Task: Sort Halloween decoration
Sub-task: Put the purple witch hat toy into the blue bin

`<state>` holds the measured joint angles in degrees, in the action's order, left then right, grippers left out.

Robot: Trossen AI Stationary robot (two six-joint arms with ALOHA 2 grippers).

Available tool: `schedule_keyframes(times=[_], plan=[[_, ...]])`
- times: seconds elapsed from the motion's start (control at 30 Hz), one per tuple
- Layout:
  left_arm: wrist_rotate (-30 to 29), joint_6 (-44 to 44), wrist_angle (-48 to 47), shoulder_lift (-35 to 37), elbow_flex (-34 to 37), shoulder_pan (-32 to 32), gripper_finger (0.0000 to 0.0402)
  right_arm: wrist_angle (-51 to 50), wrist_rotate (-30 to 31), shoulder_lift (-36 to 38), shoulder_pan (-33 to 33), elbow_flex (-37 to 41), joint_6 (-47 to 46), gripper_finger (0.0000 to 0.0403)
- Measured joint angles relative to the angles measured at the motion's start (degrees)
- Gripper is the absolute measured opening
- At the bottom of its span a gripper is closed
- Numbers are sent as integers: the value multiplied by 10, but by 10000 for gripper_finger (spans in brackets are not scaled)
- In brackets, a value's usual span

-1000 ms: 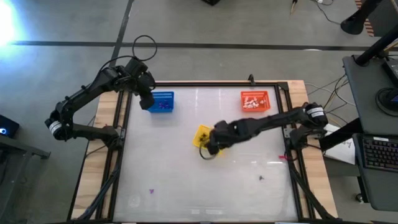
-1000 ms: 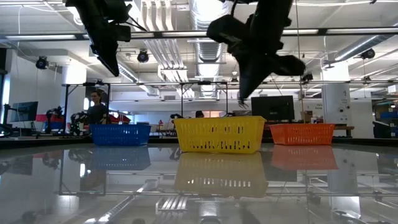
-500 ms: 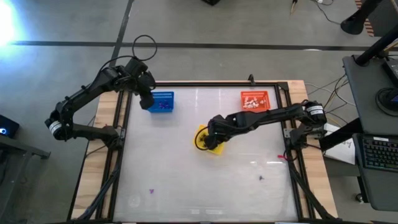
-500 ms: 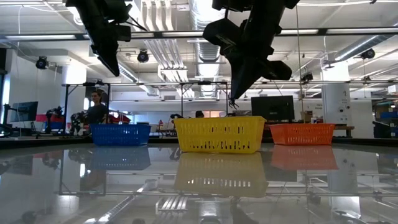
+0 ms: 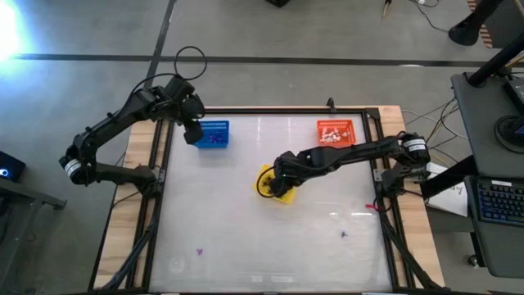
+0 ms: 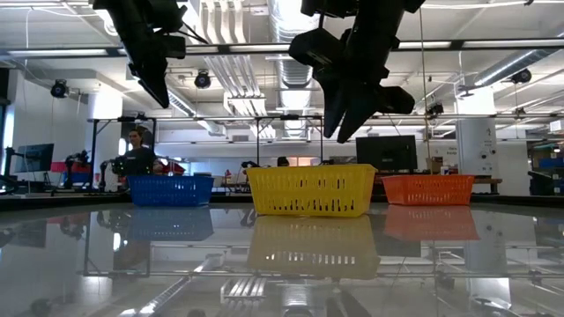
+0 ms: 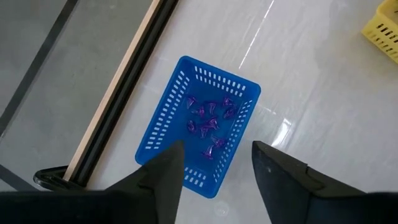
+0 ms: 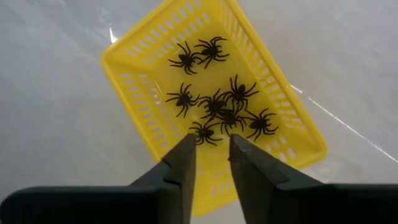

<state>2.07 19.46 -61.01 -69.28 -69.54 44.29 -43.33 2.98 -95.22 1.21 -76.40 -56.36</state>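
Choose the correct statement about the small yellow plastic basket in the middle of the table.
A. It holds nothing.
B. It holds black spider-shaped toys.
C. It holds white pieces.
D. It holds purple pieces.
B: the right wrist view looks straight down into the small yellow plastic basket, and several black spider-shaped toys lie on its floor, with no purple or white pieces among them.

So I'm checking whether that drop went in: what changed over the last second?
The right gripper shifted slightly over the yellow basket, and its jaws parted above the black spiders; nothing shows between them now. The left gripper stayed above the blue basket with its purple bits. All three baskets kept their places.
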Motion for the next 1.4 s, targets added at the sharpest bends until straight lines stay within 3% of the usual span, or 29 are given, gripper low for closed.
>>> schedule_keyframes(times=[0.2, 0.43, 0.73, 1.03, 1.4], plan=[[15, -16, -18, 0, 0, 0, 199, 0, 0, 0, -2, -16, 16, 132], [175, -58, -64, 0, 2, -24, 199, -28, 45, 1, -14, -66, 76, 142], [121, -178, -96, 1, 35, -164, 186, -199, 138, 2, -60, -132, 110, 143], [116, -366, -85, 1, 88, -310, 185, -244, 134, 3, -109, -144, 255, 143], [45, -577, -75, 0, 94, -461, 184, -245, 101, 3, -173, -144, 391, 137]])
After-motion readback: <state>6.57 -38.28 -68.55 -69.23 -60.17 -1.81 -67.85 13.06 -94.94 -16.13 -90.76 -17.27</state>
